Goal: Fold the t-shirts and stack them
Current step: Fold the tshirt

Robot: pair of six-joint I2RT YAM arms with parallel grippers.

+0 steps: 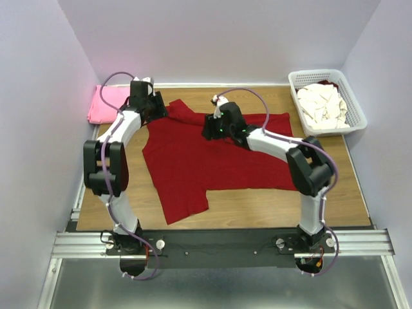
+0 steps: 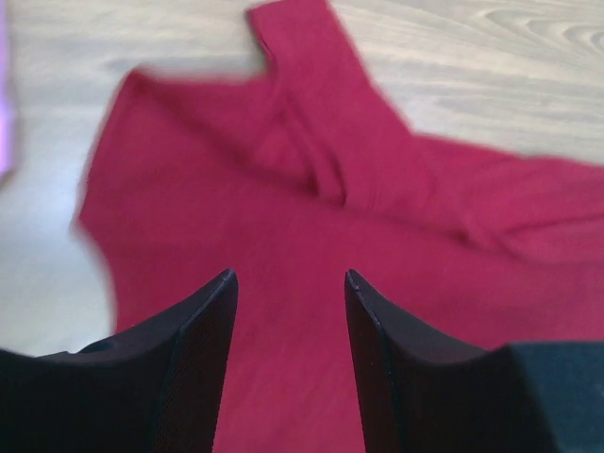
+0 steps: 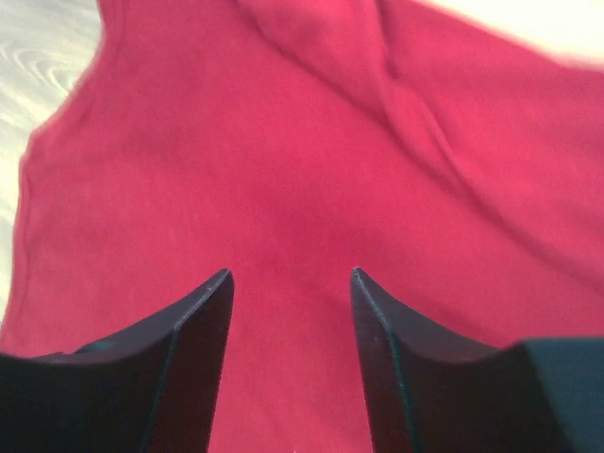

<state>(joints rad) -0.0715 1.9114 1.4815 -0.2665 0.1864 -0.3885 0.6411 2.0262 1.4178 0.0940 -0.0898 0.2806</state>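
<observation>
A dark red t-shirt (image 1: 206, 164) lies spread on the wooden table, with a sleeve sticking out at the near left and folds near its far edge. My left gripper (image 1: 159, 108) hovers over the shirt's far left corner. In the left wrist view it (image 2: 291, 276) stands open above the red cloth (image 2: 311, 226), holding nothing. My right gripper (image 1: 208, 129) is over the shirt's far middle. In the right wrist view it (image 3: 291, 274) is open too, with only red cloth (image 3: 283, 170) below. A folded bright pink t-shirt (image 1: 106, 103) lies at the far left. Cream-white t-shirts (image 1: 322, 106) fill the basket.
A white plastic lattice basket (image 1: 313, 72) stands at the far right corner. Bare wood (image 1: 257, 206) shows in front of the red shirt. Pale walls close in the table on the left, back and right. The arm bases sit on a metal rail (image 1: 219, 243) at the near edge.
</observation>
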